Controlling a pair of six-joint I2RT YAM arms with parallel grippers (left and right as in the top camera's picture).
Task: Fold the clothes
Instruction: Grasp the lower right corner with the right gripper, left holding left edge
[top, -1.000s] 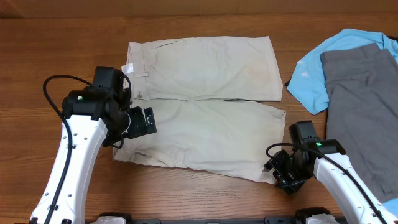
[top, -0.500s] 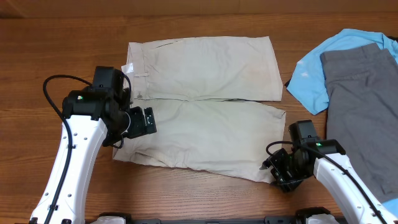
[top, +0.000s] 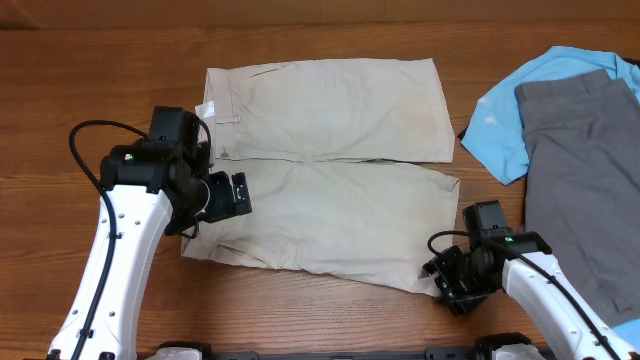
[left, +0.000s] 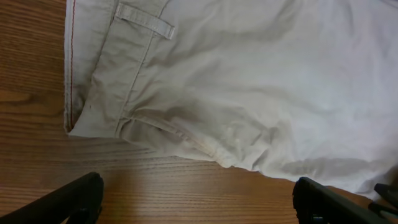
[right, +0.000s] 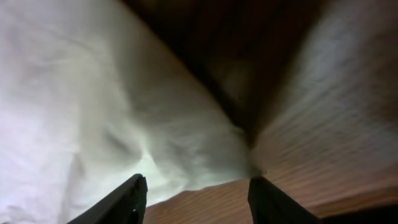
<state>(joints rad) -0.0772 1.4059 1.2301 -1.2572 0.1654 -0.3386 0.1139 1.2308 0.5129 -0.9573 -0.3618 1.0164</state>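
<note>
Beige shorts (top: 330, 170) lie flat mid-worktop (top: 100, 80) with the waistband to the left, the left gripper (top: 228, 197) spread wide open at the near waistband corner holding nothing, and the right gripper (top: 445, 280) low at the near right hem corner, jaws apart, cloth edge between them but not pinched.

I see a brown wooden table (top: 330, 320) carrying three garments. The khaki shorts (top: 330, 150) lie flat on it, both legs spread side by side. Right of the shorts, apart from them, lies a light blue shirt (top: 500, 125). Grey trousers (top: 580, 170) overlap that shirt's near right part.
</note>
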